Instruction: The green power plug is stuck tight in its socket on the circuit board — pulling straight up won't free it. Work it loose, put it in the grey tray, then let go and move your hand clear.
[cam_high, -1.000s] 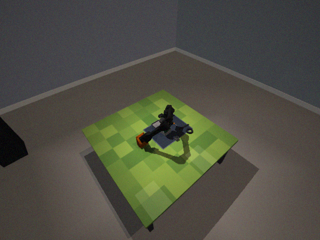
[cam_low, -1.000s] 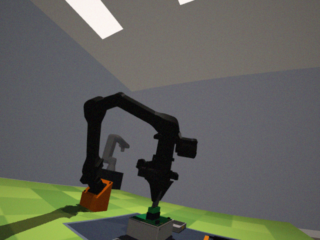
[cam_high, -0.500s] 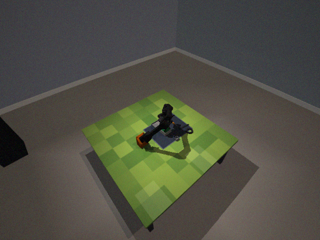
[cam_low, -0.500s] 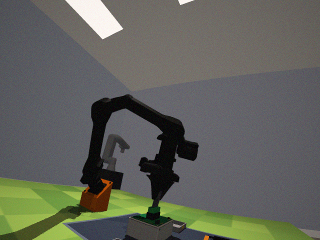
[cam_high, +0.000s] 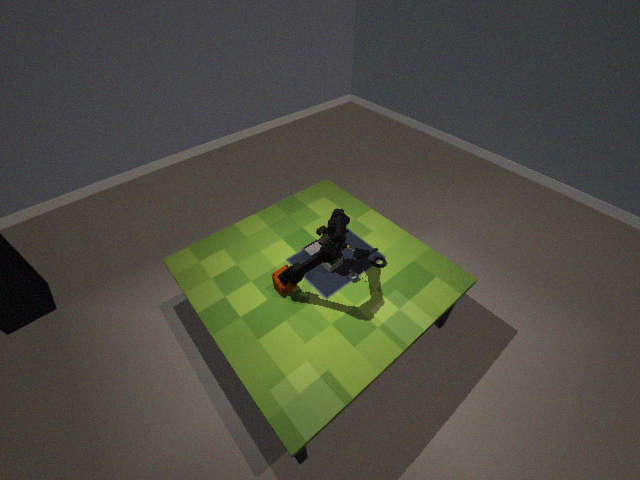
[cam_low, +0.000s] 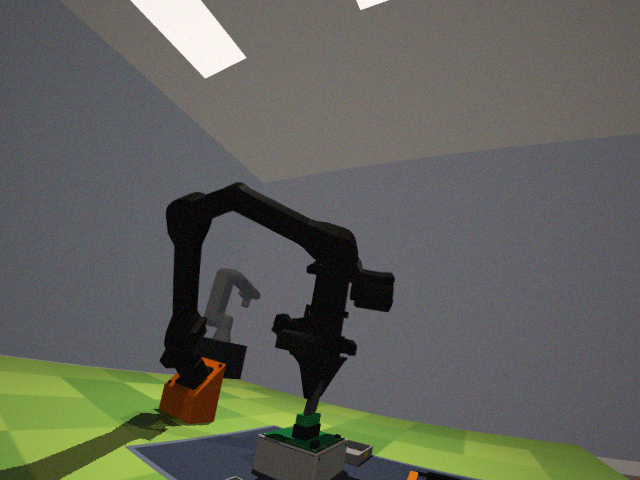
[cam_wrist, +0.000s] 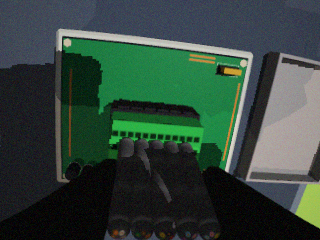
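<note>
Top view: green checkered tabletop (cam_high: 310, 335) (cam_low: 77, 392) carries the rig; black six-joint arm (cam_high: 307, 266) (cam_low: 186, 273) bends over the work and hides part of it. Dark blue flat mat (cam_high: 326, 286) (cam_low: 206, 449) lies under the pale grey boxy housing (cam_high: 332, 267) (cam_low: 292, 461) (cam_wrist: 59, 120). Risk: nothing visible clamps the housing, so a hard yank could lift or skid it with the plug.

Shallow grey rectangular tray (cam_high: 312, 249) (cam_low: 359, 458) (cam_wrist: 256, 117) sits beside the housing, apart from the plug. Carrying too low could clip the tray wall; releasing off-centre could leave the plug on the rim.

Flat green circuit board (cam_low: 273, 438) (cam_wrist: 145, 70) tops the housing. Over-wide rocking may lever on it, or sweep the end effector (cam_low: 310, 412) (cam_wrist: 162, 174) into the small black round parts (cam_wrist: 73, 170) near one corner.

End effector is closed down to a part-width gap, clamped on the green rectangular plug (cam_low: 308, 419) (cam_wrist: 157, 129). Ribbed black pads cover part of it; grip depth can't be told. A shallow hold could slip upward off the plug once the socket resists.

Plug is on the black blocky socket (cam_low: 306, 430) (cam_wrist: 155, 108), roughly upright; seating depth unclear. Loosening looks like the step in hand. Straight pull likely jams; small rocking along with gentle lift seems right. Sudden release could fling or twist the plug.
</note>
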